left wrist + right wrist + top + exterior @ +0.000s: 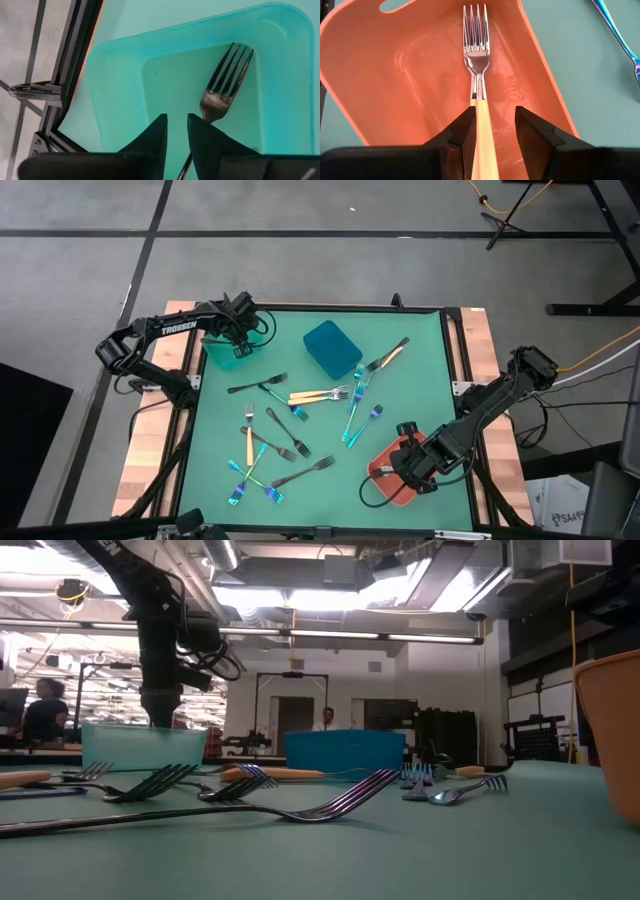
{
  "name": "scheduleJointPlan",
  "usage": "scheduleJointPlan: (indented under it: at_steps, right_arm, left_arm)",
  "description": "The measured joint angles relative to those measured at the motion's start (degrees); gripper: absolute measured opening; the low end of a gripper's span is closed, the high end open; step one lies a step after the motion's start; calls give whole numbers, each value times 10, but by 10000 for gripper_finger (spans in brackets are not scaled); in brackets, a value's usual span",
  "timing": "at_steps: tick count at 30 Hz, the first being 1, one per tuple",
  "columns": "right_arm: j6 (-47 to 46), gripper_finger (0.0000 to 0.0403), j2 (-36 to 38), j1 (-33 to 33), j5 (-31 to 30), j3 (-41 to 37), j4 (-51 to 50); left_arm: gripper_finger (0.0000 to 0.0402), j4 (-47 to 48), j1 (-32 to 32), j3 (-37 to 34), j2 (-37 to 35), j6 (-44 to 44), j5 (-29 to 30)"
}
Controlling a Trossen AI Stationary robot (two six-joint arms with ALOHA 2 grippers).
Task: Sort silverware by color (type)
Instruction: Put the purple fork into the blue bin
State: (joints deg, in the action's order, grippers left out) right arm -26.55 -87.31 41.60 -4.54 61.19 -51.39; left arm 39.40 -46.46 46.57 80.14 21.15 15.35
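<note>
Silverware, a scatter of small thin forks [290, 430], is being shown strewn across the smooth green mat [420, 370] of the wood-edged table. Among the loose ones, black forks such as the one at [257, 384], gold-handled forks with silver heads [318, 394] and glossy iridescent blue-teal forks [355, 402] are being seen, lying at all angles, several crossing near the middle and the lower left of the mat.

Three plastic bins with rounded corners are being used as containers. A translucent teal bin [226, 356] is standing at the mat's far left corner; in the left wrist view its thin, glossy walls [120, 75] are being seen, and one dark metal fork [225, 85] is lying inside it, tines toward the bin's corner. The left gripper [241, 345] is being held just over this bin with its two dark fingers [150, 137] slightly apart; the fork's handle is passing beside them and is not being pinched between them.

An opaque blue bin [333, 348] is standing near the mat's far middle; whether anything is in it cannot be told.

A coral-red bin [392, 470], smooth and shiny inside, is sitting at the near right of the mat. In the right wrist view, a gold-handled fork with a polished silver head [476, 50] is being shown inside it [380, 75], with its matte, pale handle running between the fingers of the right gripper [492, 130]. Those fingers [532, 132] are being kept spread, with a gap beside the handle on one side, so no clamping is being seen.
</note>
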Motion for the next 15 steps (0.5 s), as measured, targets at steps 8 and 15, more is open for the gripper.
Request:
scheduleJointPlan:
  at_steps: [8,15]
  right_arm:
    - [0,124,0,0,0,0,0]
    - [0,124,0,0,0,0,0]
  left_arm:
    - [53,0,3,0,0,0,0]
    - [48,0,13,0,-19,0,2]
